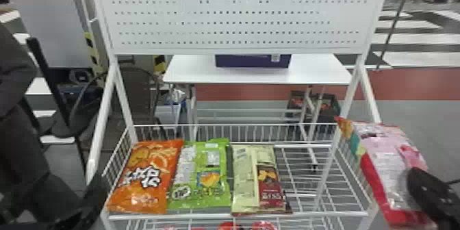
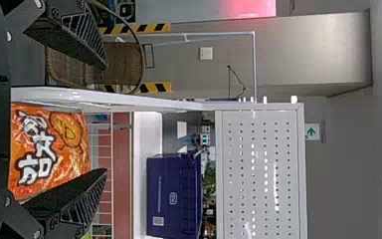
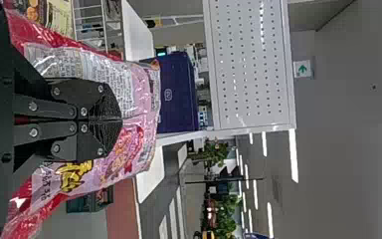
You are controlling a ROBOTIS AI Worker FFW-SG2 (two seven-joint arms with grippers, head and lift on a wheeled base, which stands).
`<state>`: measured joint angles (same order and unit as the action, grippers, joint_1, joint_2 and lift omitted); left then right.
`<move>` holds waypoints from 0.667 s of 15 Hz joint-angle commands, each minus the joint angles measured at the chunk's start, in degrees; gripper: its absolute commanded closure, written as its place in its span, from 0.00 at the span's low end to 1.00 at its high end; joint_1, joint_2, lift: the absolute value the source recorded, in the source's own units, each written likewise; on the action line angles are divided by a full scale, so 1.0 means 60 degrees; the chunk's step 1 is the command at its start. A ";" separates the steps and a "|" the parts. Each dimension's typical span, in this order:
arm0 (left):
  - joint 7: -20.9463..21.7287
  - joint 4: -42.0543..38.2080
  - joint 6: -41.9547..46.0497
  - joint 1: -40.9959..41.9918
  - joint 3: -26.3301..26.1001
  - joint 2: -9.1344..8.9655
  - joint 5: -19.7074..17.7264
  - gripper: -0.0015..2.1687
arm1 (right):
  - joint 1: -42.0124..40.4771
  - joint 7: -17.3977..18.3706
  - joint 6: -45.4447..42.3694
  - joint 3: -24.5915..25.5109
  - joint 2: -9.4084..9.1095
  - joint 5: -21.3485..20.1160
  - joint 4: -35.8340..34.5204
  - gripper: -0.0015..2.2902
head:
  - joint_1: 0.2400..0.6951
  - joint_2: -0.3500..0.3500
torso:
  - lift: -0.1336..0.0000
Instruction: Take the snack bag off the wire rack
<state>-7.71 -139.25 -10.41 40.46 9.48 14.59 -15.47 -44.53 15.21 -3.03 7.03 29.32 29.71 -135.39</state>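
Note:
In the head view, my right gripper (image 1: 419, 191) is at the right edge, shut on the pink and red snack bag (image 1: 386, 164), which hangs just outside the right side of the wire rack (image 1: 219, 216). The right wrist view has the right gripper (image 3: 121, 119) with its two fingers together, pinching the pink bag (image 3: 144, 94). My left gripper (image 1: 97, 191) is at the rack's left front corner. In the left wrist view the left gripper (image 2: 104, 119) stands open, nothing between its fingers, with an orange bag (image 2: 74, 134) beyond them.
On the rack lie the orange bag (image 1: 147, 178), a green bag (image 1: 202, 178) and a cream and brown bag (image 1: 256, 181), side by side. A white perforated panel (image 1: 239, 17) rises above. Behind stands a white table (image 1: 191, 72) with a dark blue box (image 1: 251, 61).

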 commanded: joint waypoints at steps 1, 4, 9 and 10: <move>-0.0004 0.0034 0.0042 0.0010 0.0003 -0.0001 0.0000 0.08 | -0.0313 0.0029 0.0000 0.0190 -0.0008 0.0000 -0.0199 0.97 | 0.57 0.50 | 1.00; -0.0004 0.0093 0.0100 0.0010 0.0003 -0.0001 -0.0029 0.08 | -0.0489 0.0102 0.0000 0.0220 -0.0038 -0.0059 -0.0345 0.97 | 0.57 0.50 | 1.00; 0.0040 0.0122 0.0159 0.0010 0.0032 -0.0001 -0.0088 0.08 | -0.0503 0.0117 -0.0146 0.0220 -0.0067 -0.0118 -0.0330 0.97 | 0.57 0.50 | 1.00; 0.0040 0.0122 0.0159 0.0010 0.0046 -0.0001 -0.0088 0.08 | -0.0503 0.0117 -0.0146 0.0220 -0.0067 -0.0118 -0.0345 0.97 | 0.57 0.50 | 1.00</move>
<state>-7.46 -138.52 -9.48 40.52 9.68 14.59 -15.98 -47.55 15.91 -3.77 8.35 28.92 29.00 -137.33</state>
